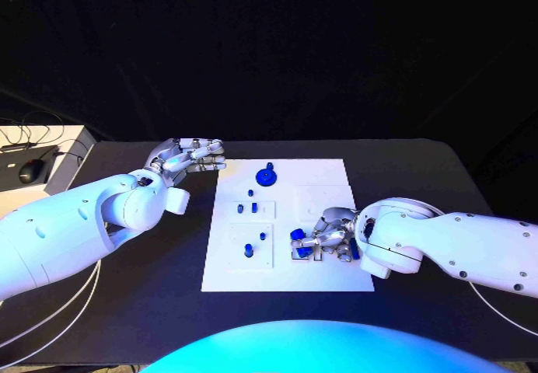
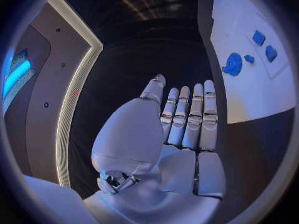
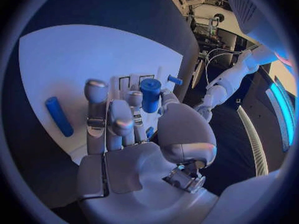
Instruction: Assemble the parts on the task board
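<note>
A: How many boards on the tabletop (image 1: 146, 295)?
B: One white board (image 1: 337, 171).
A: Blue parts?
B: One gear (image 1: 266, 176). Five small pegs (image 1: 254, 207) clear of the robot hands, standing in the board's left side. More pieces (image 1: 297, 234) sit under the right robot hand (image 1: 327, 237); I cannot count those.
A: Robot hands?
B: Two, the left robot hand (image 1: 190, 155) as well.
A: Anything off the tabletop?
B: One mouse (image 1: 30, 172).

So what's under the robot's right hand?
The right hand is over the white task board and holds a blue cylinder part. More blue parts peek out beside the fingers. Anything directly beneath the palm is covered.
</note>
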`<state>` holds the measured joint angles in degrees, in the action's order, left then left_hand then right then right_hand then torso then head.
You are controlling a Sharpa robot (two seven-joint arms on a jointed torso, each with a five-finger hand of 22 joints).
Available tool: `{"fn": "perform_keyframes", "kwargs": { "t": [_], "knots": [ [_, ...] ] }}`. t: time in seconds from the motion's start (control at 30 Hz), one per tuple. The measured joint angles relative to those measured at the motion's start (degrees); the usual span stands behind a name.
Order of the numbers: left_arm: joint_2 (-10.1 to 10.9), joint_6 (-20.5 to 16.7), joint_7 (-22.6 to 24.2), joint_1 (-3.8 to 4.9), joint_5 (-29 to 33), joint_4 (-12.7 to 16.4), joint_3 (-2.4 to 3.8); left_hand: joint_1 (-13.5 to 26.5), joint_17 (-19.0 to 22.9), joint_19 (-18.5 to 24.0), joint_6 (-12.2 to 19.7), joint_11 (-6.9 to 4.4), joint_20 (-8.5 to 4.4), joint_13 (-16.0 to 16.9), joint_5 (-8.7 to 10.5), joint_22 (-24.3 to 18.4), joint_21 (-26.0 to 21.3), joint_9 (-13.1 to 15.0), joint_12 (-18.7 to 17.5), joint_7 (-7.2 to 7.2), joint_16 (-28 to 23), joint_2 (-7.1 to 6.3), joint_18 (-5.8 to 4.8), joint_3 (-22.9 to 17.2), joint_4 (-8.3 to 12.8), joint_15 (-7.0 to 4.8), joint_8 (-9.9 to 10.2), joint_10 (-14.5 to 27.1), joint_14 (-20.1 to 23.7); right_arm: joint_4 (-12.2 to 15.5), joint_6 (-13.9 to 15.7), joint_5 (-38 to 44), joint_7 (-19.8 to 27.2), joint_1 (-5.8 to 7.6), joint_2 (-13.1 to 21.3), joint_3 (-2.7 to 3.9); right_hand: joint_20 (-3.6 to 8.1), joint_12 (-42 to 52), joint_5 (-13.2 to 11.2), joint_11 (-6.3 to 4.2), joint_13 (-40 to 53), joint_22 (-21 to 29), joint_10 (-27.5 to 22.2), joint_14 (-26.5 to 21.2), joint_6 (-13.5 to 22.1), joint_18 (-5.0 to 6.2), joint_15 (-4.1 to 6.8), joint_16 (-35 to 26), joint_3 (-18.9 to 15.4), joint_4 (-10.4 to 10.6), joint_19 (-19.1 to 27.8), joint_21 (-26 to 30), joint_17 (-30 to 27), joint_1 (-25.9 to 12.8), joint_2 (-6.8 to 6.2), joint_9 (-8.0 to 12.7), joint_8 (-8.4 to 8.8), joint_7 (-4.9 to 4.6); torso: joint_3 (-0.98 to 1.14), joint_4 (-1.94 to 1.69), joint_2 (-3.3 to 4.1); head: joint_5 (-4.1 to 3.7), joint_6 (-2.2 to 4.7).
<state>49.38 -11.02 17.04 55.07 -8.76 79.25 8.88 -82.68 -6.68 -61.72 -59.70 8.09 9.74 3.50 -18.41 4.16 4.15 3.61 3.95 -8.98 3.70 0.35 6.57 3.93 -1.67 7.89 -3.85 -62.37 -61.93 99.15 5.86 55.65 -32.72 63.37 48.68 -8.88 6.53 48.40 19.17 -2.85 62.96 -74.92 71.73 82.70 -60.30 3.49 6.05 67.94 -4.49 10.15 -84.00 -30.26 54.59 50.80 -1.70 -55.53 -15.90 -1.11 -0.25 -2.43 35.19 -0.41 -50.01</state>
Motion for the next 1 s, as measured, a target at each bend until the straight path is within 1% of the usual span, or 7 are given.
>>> {"fn": "perform_keyframes", "kwargs": {
  "t": [0.17,0.4,0.5,0.63,0.77,0.83,1.0],
  "knots": [
    [0.0,0.0,0.0,0.00,0.0,0.0,0.00,0.0,0.0,0.0,0.0,0.00,0.00,0.0,0.00,0.0,0.0,0.0,0.0,0.00,0.0,0.00,0.00,0.0,0.0,0.00,0.0,0.0,0.0,0.5,0.0,0.1,0.0,0.00,0.3,0.00,0.00,0.0,-0.3,0.00,0.0,0.0,0.0,0.0,0.0,0.00,0.00,0.0,0.6,0.8,0.0,-0.2,0.0,-0.4,-0.43,0.1,0.00,0.00,0.00,0.00,0.00,0.07,0.00],
    [0.0,0.0,0.0,0.00,0.0,0.0,0.00,0.0,0.0,0.0,0.0,0.00,0.00,0.0,0.00,0.0,0.0,0.0,0.0,0.00,0.0,0.00,0.00,0.0,0.0,0.00,0.0,0.0,0.0,0.8,-0.1,0.2,0.0,0.00,0.6,0.00,0.00,0.0,-0.3,0.00,0.0,0.0,0.0,0.0,-0.2,0.00,0.00,0.0,0.6,0.8,0.0,-0.2,0.0,-0.4,-0.43,0.1,0.00,0.19,0.00,0.00,0.00,0.05,0.00],
    [0.0,0.0,0.0,0.00,0.0,0.0,0.00,0.0,0.0,0.0,0.0,0.00,0.00,0.0,0.00,0.0,0.0,0.0,0.0,0.00,0.0,0.00,0.00,0.0,0.0,0.00,0.0,0.0,0.0,0.9,-0.1,0.3,0.0,0.00,0.7,0.00,0.00,0.0,-0.3,0.00,0.0,0.0,0.0,0.0,-0.4,0.00,0.00,0.0,0.6,0.8,0.0,-0.2,0.0,-0.4,-0.43,0.2,0.00,-0.02,0.01,0.00,0.00,0.05,0.00],
    [0.0,0.0,0.0,0.00,0.0,0.0,0.00,0.0,0.0,0.0,0.0,0.00,0.00,0.0,0.00,0.0,0.0,0.0,0.0,0.00,0.0,0.00,0.00,0.0,0.0,0.00,0.0,0.0,0.0,1.0,-0.1,0.3,0.0,0.00,0.8,0.00,0.00,0.0,-0.3,0.00,0.0,0.0,0.0,0.0,-0.6,0.00,0.00,0.0,0.2,0.4,0.0,-0.4,0.0,-0.3,-0.32,0.3,0.00,0.22,0.01,-0.02,-0.01,0.04,0.00],
    [0.0,0.0,0.0,0.00,0.0,0.0,0.00,0.0,0.0,0.0,0.0,0.00,0.00,0.0,0.00,0.0,0.0,0.0,0.0,0.00,0.0,0.00,0.00,0.0,0.0,0.00,0.0,0.0,0.0,1.3,-0.1,0.4,0.1,0.00,1.1,0.00,0.00,0.0,-0.3,0.00,0.2,0.0,0.0,0.0,-0.6,0.00,0.00,0.0,-0.5,-1.4,0.0,-0.7,0.0,0.7,0.74,0.3,0.00,0.22,0.01,-0.02,-0.01,-0.01,0.00],
    [0.0,0.0,0.0,0.00,0.0,0.0,0.00,0.0,0.0,0.0,0.0,0.00,0.00,0.0,0.00,0.0,0.0,0.0,0.0,0.00,0.0,0.00,0.00,0.0,0.0,0.00,0.0,0.0,0.0,1.5,-0.1,0.4,0.1,0.00,1.4,0.00,0.00,0.0,-0.4,-0.14,0.2,0.0,0.2,0.0,-0.9,0.00,0.00,0.0,-0.1,-4.2,0.0,-0.9,0.1,2.9,1.18,0.2,0.00,0.46,0.00,-0.01,0.00,-0.05,0.00],
    [0.0,0.0,0.0,0.00,0.0,0.0,0.00,0.0,0.0,0.0,0.0,0.00,0.00,0.0,0.00,0.0,0.0,0.0,0.0,0.00,0.0,0.00,0.00,0.0,0.0,0.00,0.0,0.0,0.0,2.0,-0.1,0.5,0.3,-0.01,2.0,0.01,0.00,0.3,-3.0,-0.15,0.3,0.0,0.5,0.0,-1.1,0.00,0.00,0.0,0.3,-8.8,0.0,-1.3,0.2,6.6,1.53,0.0,-0.05,0.32,0.01,0.01,-0.01,-0.02,0.00]
  ]
}}
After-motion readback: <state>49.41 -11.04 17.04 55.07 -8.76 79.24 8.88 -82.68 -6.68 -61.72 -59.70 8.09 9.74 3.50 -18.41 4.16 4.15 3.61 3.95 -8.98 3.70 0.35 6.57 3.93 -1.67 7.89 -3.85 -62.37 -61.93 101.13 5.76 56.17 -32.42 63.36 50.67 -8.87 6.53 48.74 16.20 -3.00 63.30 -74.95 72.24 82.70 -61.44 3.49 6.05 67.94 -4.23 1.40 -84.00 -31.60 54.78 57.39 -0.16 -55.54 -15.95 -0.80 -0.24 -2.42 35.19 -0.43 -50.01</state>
